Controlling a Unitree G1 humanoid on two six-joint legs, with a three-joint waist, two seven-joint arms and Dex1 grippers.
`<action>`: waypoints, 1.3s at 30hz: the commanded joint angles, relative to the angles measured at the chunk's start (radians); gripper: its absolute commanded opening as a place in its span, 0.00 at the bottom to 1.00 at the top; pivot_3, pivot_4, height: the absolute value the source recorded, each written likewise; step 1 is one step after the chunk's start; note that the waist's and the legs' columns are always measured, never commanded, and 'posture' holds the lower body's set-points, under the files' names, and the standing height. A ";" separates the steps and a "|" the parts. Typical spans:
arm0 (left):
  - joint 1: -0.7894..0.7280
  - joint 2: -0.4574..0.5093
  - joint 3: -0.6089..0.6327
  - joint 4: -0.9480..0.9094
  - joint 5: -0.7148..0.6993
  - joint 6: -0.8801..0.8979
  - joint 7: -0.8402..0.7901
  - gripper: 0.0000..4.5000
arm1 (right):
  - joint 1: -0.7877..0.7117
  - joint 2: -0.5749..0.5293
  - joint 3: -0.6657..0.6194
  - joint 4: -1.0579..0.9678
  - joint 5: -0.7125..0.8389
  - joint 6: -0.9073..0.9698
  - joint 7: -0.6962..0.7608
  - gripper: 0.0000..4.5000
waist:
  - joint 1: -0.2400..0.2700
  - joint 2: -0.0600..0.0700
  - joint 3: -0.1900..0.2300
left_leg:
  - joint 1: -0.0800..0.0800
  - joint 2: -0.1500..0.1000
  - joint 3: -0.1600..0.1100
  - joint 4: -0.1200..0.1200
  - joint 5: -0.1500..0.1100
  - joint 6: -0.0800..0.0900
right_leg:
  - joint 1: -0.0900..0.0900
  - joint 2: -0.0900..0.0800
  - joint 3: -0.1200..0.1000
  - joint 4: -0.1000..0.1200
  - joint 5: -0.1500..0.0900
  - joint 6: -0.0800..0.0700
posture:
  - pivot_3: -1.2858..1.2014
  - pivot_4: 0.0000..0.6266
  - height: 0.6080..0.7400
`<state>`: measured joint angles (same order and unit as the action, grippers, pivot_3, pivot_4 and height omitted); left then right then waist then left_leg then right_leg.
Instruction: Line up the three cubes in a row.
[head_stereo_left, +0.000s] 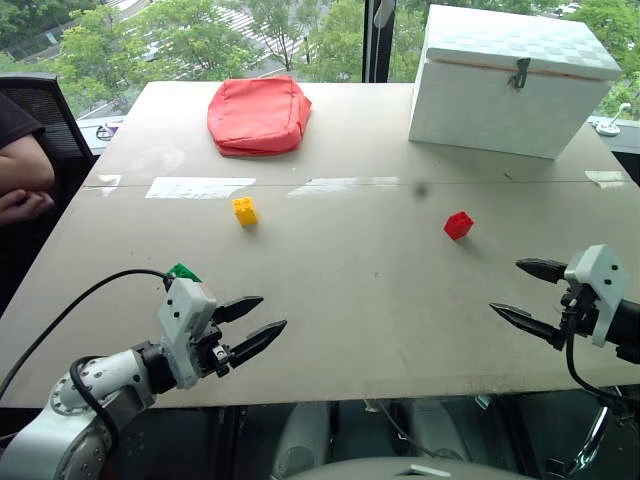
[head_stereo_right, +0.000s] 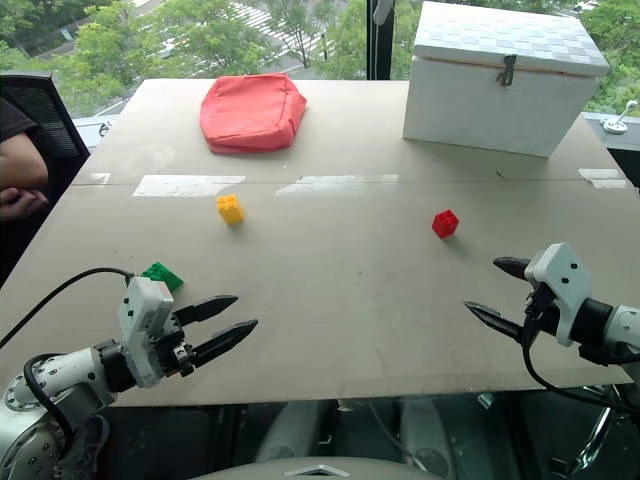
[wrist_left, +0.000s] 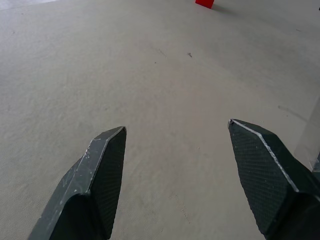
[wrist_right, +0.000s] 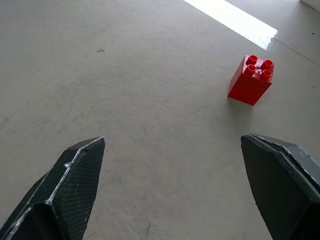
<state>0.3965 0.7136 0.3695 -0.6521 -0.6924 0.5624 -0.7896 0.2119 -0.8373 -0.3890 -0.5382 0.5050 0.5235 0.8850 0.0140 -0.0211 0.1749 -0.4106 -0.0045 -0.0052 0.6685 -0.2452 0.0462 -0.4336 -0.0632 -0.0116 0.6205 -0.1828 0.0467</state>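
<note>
Left eye view takes in a pale worktop (head_stereo_left: 350, 290) with three cubes scattered well apart. A yellow cube (head_stereo_left: 245, 210) sits left of the middle, just on the near side of a taped seam crossing the worktop. A red cube (head_stereo_left: 458, 225) lies right of the middle, with a broad bare stretch of board between the two. A green cube (head_stereo_right: 161, 275) lies close to the near left corner, just beyond the left claw's white housing.

At the far edge, a red cushion (head_stereo_left: 259, 114) rests toward the left and a white box (head_stereo_left: 510, 80) fills the far right corner. A person's arm (head_stereo_left: 22, 175) rests beside the left edge.

Left claw (head_stereo_left: 252, 324) hovers over the near edge, fingers apart and holding nothing. Right claw (head_stereo_left: 528, 292) hangs by the near right corner, fingers spread wide and empty, the red cube (wrist_right: 250, 79) well ahead of it across open board.
</note>
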 joint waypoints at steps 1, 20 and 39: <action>-0.024 -0.001 -0.008 -0.012 -0.014 0.002 0.009 0.73 | -0.035 0.005 0.020 -0.036 -0.005 0.035 -0.058 1.00 | 0.000 0.000 0.000 | 0.000 0.000 0.000 0.000 0.000 0.000 | 0.000 0.000 0.000 0.000 0.000 0.000 | 0.52 0.24 1.00; -0.365 0.002 -0.228 -0.089 -0.029 0.014 0.035 0.73 | -0.989 0.138 0.549 0.721 -0.203 0.465 -0.253 1.00 | -0.003 0.000 0.000 | -0.003 -0.002 0.000 0.000 0.000 0.000 | -0.003 0.002 0.001 0.001 0.003 -0.005 | 0.52 0.24 1.00; -0.176 -0.005 -0.170 -0.170 -0.045 -0.019 0.069 0.74 | -1.055 0.146 0.692 0.653 -0.236 0.290 0.095 0.29 | -0.013 0.002 0.002 | -0.002 -0.001 0.000 0.000 0.000 0.000 | -0.003 0.003 0.001 0.002 0.003 -0.004 | 0.52 0.24 1.00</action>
<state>0.2110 0.7088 0.1823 -0.8099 -0.7376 0.5762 -0.7054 -0.8385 -0.6690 0.2741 0.2012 0.2749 0.9067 0.8881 0.0005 -0.0186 0.1764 -0.4127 -0.0057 -0.0053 0.6686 -0.2448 0.0466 -0.4364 -0.0600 -0.0101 0.6227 -0.1792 0.0427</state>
